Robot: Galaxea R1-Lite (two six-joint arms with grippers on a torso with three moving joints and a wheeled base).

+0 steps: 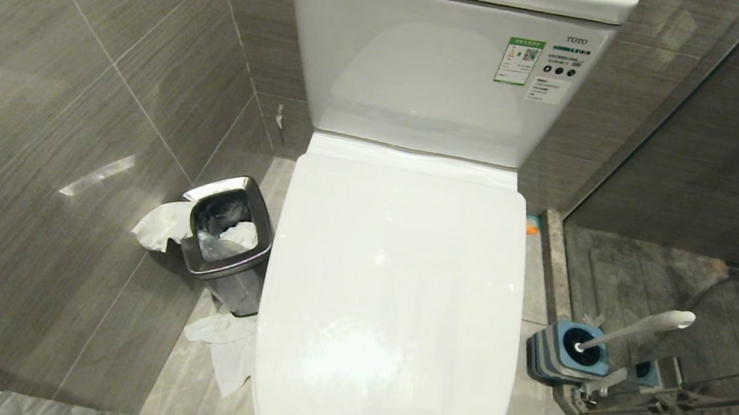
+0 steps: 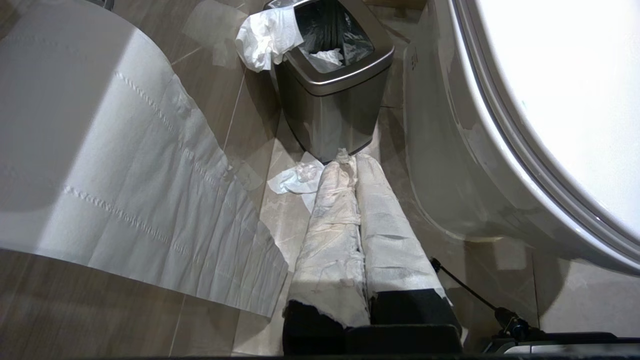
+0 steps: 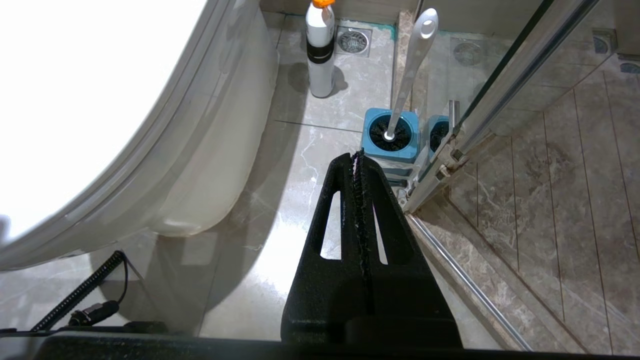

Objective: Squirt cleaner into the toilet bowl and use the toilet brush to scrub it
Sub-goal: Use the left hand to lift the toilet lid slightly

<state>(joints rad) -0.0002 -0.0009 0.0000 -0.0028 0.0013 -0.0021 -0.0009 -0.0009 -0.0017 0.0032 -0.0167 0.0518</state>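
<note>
The toilet (image 1: 394,294) fills the middle of the head view with its lid down, tank (image 1: 427,68) at 12 o'clock. The brush (image 1: 641,329) stands in its blue holder (image 1: 565,355) at 3 o'clock of the bowl, handle leaning away toward the glass door (image 1: 728,172). A white bottle (image 3: 320,50) with an orange cap stands on the floor beyond the holder, beside the bowl. At 9 o'clock sits a chrome bin (image 1: 227,233) with tissue (image 1: 162,222) draped over its rim and more on the floor. The right gripper (image 3: 357,160) hangs low just short of the holder, fingers pressed together, empty. The left gripper (image 2: 345,165), fingers wrapped in white paper, is likewise pressed together near the bin's foot.
</note>
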